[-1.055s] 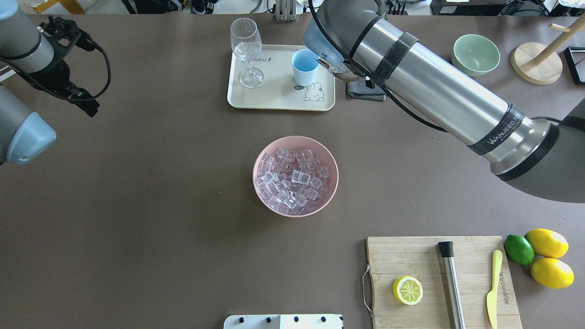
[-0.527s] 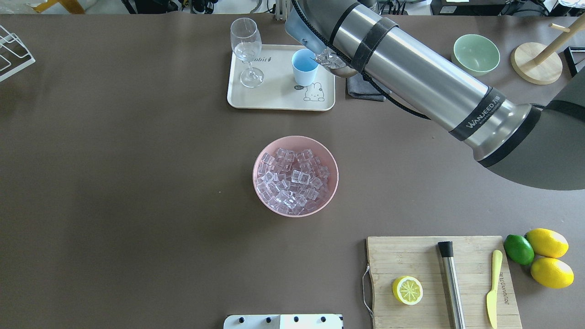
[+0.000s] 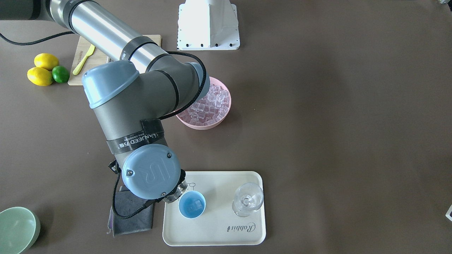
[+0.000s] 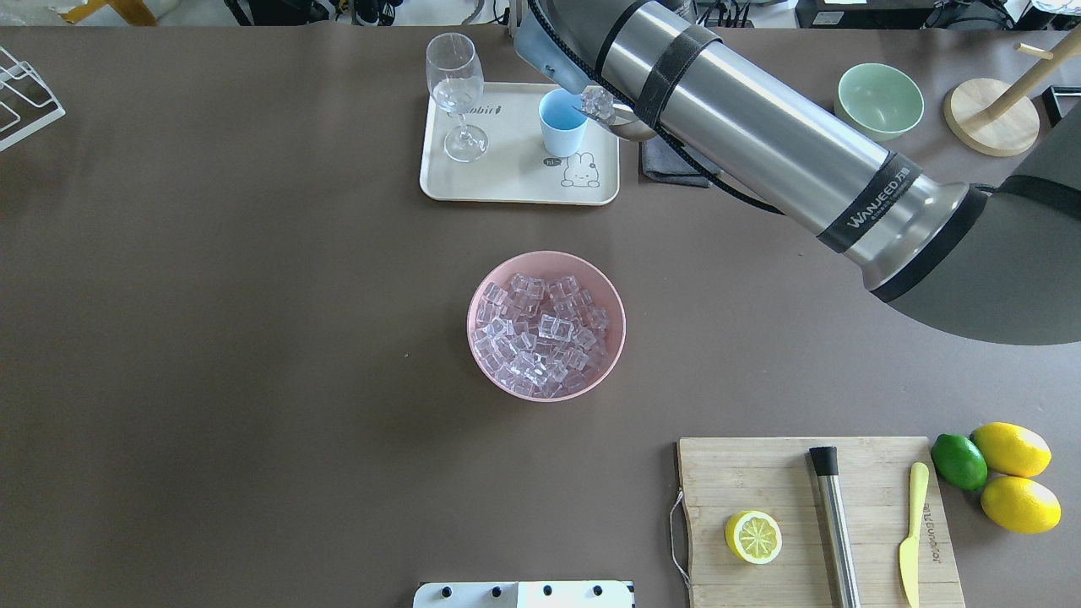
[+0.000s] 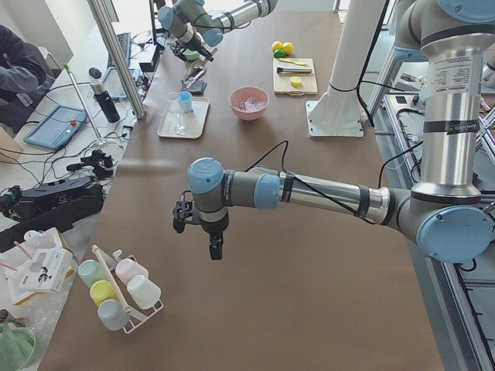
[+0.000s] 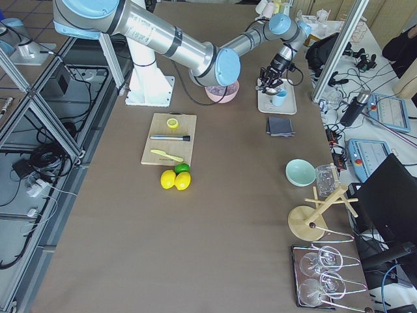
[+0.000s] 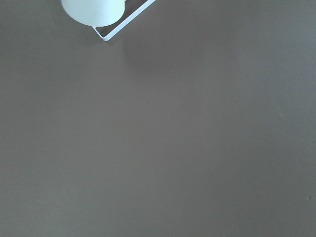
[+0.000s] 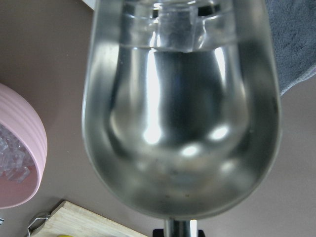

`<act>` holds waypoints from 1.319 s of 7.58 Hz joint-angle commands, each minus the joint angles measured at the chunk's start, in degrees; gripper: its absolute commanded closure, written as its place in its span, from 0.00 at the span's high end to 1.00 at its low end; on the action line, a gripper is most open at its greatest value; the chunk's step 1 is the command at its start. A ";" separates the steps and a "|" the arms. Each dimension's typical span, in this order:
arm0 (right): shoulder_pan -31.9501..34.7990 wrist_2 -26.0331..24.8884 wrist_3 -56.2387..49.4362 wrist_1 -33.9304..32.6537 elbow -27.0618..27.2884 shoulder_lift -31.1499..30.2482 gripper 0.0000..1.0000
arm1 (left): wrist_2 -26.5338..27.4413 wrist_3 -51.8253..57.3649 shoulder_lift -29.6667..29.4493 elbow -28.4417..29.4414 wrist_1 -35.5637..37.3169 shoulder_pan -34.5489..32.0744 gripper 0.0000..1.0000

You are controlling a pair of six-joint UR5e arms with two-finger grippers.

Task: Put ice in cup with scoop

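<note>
The silver scoop (image 4: 625,122) hangs tilted over the rim of the light-blue cup (image 4: 562,122), which stands on a cream tray (image 4: 507,181). Ice cubes (image 4: 596,101) sit at the scoop's lip. The scoop fills the right wrist view (image 8: 180,123), with ice (image 8: 175,24) at its far end. In the front view the cup (image 3: 187,211) holds an ice cube (image 3: 197,204). My right gripper (image 6: 269,79) is shut on the scoop's handle and hidden under the wrist elsewhere. A pink bowl (image 4: 481,279) holds many ice cubes (image 4: 540,329). My left gripper (image 5: 215,249) hovers over bare table; I cannot tell its state.
A wine glass (image 4: 456,93) stands on the tray beside the cup. A grey cloth (image 4: 676,169) lies right of the tray, and a green bowl (image 4: 878,101) beyond it. A cutting board (image 4: 785,473) carries a lemon half, steel cylinder and knife. A wire rack (image 4: 25,101) is far left.
My right arm has moved the scoop only slightly, and the ice is still at its lip. My left arm has left the overhead view.
</note>
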 commanded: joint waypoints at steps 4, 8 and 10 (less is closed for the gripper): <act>-0.10 -2.12 -2.50 0.00 -2.74 1.80 0.00 | -0.95 2.35 0.46 3.93 -0.16 -4.10 0.98; 4.01 -1.51 -1.45 -2.10 13.01 -6.69 0.00 | -0.95 2.26 0.46 5.95 -0.16 -4.45 0.98; 8.58 -0.28 -1.02 -5.61 31.10 -18.88 0.00 | -0.95 2.26 0.28 5.52 -0.25 -4.27 0.98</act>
